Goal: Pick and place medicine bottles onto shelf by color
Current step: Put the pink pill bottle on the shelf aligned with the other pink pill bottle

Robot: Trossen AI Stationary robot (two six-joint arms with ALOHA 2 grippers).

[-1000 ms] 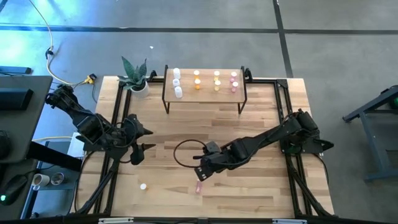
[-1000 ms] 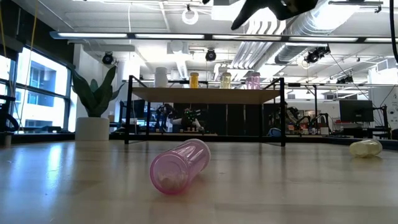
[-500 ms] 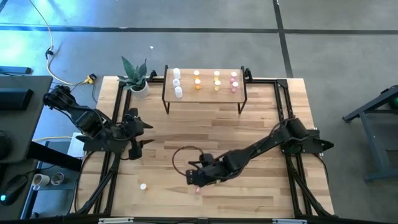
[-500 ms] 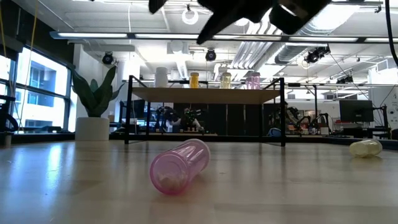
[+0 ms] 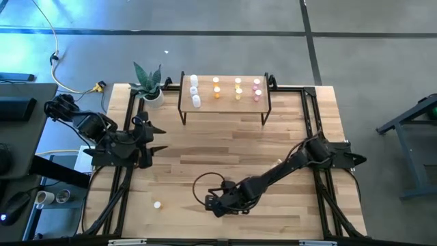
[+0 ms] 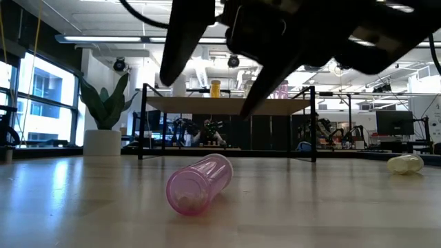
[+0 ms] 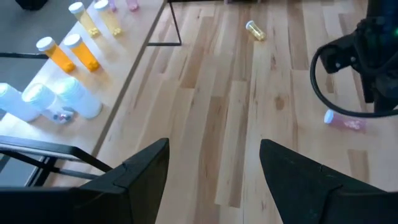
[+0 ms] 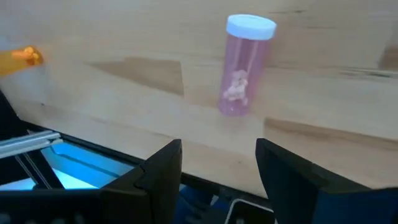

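Note:
A pink medicine bottle (image 6: 198, 182) with a white cap (image 8: 250, 26) lies on its side on the table near the front edge. My right gripper (image 6: 203, 100) hangs open just above it, one finger to each side, touching nothing; in the high view this gripper (image 5: 217, 203) hides the bottle. An orange bottle (image 5: 157, 203) lies on its side at the near left. The shelf (image 5: 224, 104) stands at the far edge with white, orange, yellow and pink bottles upright on it. My left gripper (image 5: 162, 139) waits open at the table's left.
A potted plant (image 5: 149, 85) stands left of the shelf. A black cable loop (image 5: 205, 183) hangs from the right arm over the table's middle. Bare tabletop lies between the shelf and the bottles at the front.
My right gripper has come down and moved toward the table's near edge and left, rolling its wrist, until it stands right over the pink bottle. My left gripper has drifted a little toward the far edge and rolled. The bottles have not moved.

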